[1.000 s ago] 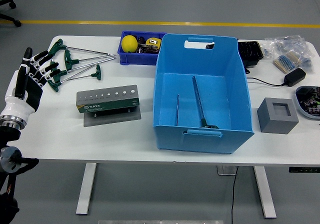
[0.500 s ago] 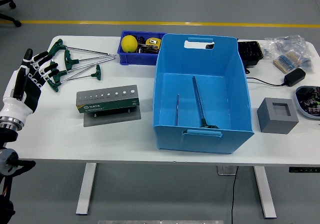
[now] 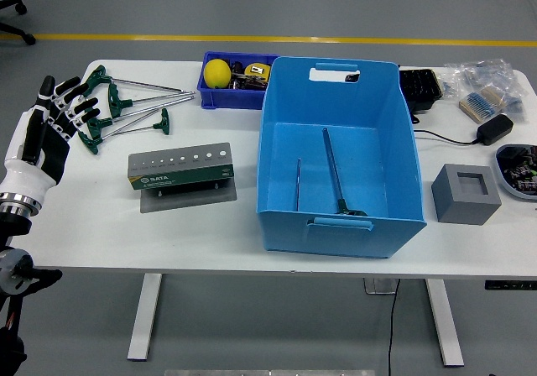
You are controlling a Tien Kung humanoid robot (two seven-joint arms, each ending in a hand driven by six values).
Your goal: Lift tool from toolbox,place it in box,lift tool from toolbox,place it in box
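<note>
Blue box (image 3: 339,154) at centre holds two tools (image 3: 332,173); you see five green T-handle keys (image 3: 126,107) at upper left, by the stand (image 3: 179,170). Your left hand (image 3: 46,128) hovers there, fingers spread, empty.

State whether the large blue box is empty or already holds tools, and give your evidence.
Not empty. The large blue box holds two long T-handle tools lying flat on its floor; five more lie outside, beside the left hand.

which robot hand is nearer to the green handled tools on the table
Left. The left robot hand is at the table's left edge, fingers spread, right beside the green handled tools. The right robot hand is not in view at all.
</note>
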